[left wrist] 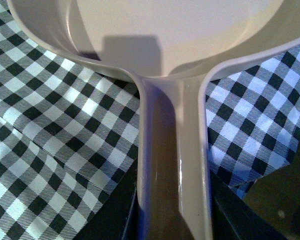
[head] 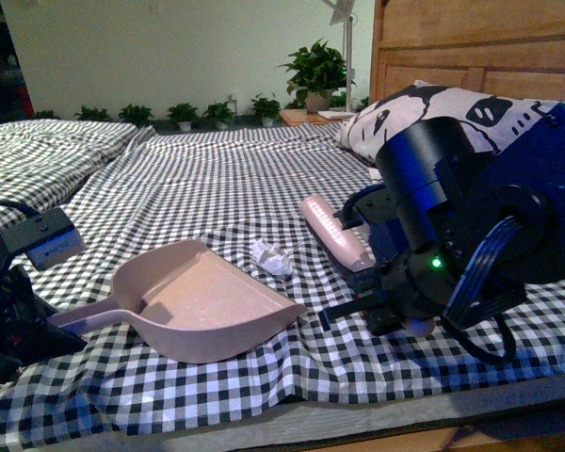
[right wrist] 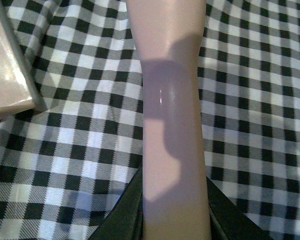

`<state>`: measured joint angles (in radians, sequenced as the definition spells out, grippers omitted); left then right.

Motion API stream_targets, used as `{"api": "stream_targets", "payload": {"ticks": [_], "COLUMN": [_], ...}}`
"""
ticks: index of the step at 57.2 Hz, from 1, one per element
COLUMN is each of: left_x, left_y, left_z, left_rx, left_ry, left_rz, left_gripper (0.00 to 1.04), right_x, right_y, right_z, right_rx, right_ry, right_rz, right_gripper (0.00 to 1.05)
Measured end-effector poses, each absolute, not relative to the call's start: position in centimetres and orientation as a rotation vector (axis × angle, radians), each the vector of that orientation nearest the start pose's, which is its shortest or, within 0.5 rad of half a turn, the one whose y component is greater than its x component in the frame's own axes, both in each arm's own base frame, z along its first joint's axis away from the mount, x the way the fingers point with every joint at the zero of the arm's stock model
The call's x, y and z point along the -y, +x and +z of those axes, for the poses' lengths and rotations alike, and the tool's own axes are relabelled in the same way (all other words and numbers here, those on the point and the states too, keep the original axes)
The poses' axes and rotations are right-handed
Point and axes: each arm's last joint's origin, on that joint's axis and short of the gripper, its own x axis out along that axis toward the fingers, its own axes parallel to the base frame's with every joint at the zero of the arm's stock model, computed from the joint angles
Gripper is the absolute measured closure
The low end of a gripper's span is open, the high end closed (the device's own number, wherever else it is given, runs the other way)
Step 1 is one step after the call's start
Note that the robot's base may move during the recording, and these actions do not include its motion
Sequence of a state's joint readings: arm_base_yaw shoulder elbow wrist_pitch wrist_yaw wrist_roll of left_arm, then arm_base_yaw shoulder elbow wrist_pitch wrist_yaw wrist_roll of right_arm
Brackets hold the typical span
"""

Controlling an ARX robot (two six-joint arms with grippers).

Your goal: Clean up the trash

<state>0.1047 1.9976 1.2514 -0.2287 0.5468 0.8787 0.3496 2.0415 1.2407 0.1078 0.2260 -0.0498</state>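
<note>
The trash [head: 272, 257], a small crumpled wad of white paper, lies on the checked bedcover between the pink dustpan [head: 207, 299] and the pink brush [head: 335, 233]. My left gripper [head: 40, 331] is shut on the dustpan's handle [left wrist: 172, 165] at the left, the pan's mouth facing the wad. On the right, my right gripper [head: 381, 268] is shut on the brush handle [right wrist: 172, 130], with the brush head just right of the wad. A corner of the dustpan [right wrist: 7, 65] shows in the right wrist view. Neither wrist view shows the trash.
The black-and-white checked bedcover [head: 217, 179] spreads across the bed. A patterned pillow [head: 452, 111] leans on the wooden headboard [head: 480, 47] at the back right. Potted plants [head: 315, 73] line the far wall. The bed's front edge [head: 264, 424] runs close below the dustpan.
</note>
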Motion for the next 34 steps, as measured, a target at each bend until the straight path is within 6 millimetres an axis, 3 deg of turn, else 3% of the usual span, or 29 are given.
{"api": "stream_targets", "payload": {"ticks": [15,34], "left_x": [-2.7,-2.7], "left_y": [40.1,40.1], "left_z": [14.5,14.5], "left_rx": [-0.674,-0.674], "left_ry": [0.487,0.488], "left_rz": [-0.769,-0.769], "left_gripper": [0.77,0.77], "right_x": [-16.4,-16.8], "right_y": [40.5,41.1], "right_z": [13.7,13.6], "right_rx": [-0.651,-0.643], "right_ry": [-0.288,-0.31], "right_rz": [0.159,0.13], "right_gripper": [0.85,0.85]}}
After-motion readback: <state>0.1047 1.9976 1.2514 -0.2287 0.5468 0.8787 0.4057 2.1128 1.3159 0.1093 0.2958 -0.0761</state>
